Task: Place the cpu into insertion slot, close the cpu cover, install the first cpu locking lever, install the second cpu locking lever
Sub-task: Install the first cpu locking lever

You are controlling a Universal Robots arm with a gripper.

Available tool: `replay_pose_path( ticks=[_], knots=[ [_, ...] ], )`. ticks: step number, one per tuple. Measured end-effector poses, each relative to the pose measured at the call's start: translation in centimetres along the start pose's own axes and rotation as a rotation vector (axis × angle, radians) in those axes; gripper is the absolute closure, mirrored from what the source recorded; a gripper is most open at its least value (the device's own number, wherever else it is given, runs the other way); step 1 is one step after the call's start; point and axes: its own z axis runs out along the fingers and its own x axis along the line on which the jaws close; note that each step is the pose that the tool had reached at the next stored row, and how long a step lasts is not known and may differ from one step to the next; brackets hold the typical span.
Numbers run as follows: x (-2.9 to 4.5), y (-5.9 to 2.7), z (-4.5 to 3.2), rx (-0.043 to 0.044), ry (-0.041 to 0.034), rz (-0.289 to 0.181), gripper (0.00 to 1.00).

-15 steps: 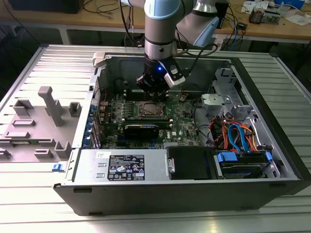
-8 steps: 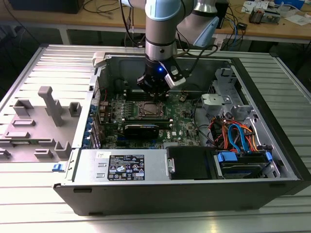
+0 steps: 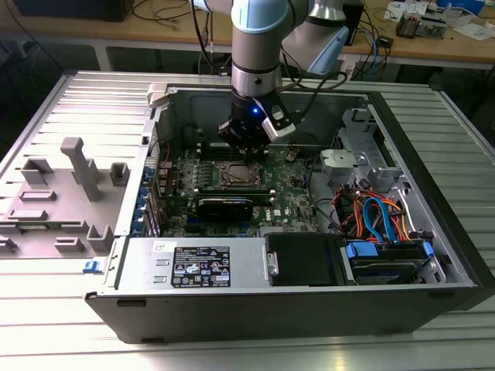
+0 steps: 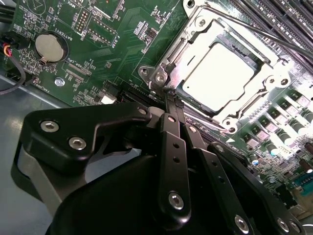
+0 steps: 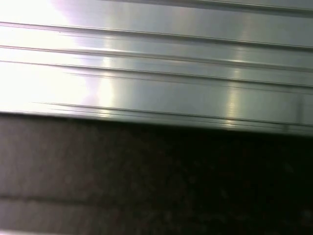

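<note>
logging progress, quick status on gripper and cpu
Gripper shut, tips at socket corner. Cpu seated in insertion slot, cpu cover down over it. Nothing blocking.

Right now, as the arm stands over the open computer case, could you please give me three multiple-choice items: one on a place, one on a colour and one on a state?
1. Where does the cpu lie?
A. on the long memory slots
B. in the insertion slot
C. on the coin battery

2. What colour is the motherboard?
A. blue
B. red
C. green

3. How is the cpu cover?
A. down flat, framing the chip
B. standing upright, open
C. taken off, lying beside the socket

Answers:
1 B: its silvery top sits inside the socket's metal rim.
2 C: the board around the socket is green.
3 A: the metal frame lies around the chip, which shows through its window.
</note>
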Motion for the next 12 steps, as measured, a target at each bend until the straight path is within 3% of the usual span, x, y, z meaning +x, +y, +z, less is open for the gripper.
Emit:
replay_pose_path(
  ticks=[12],
  knots=[
    [0.0, 0.0, -0.09, 0.0009, 0.0003, 0.0, 0.89]
  ],
)
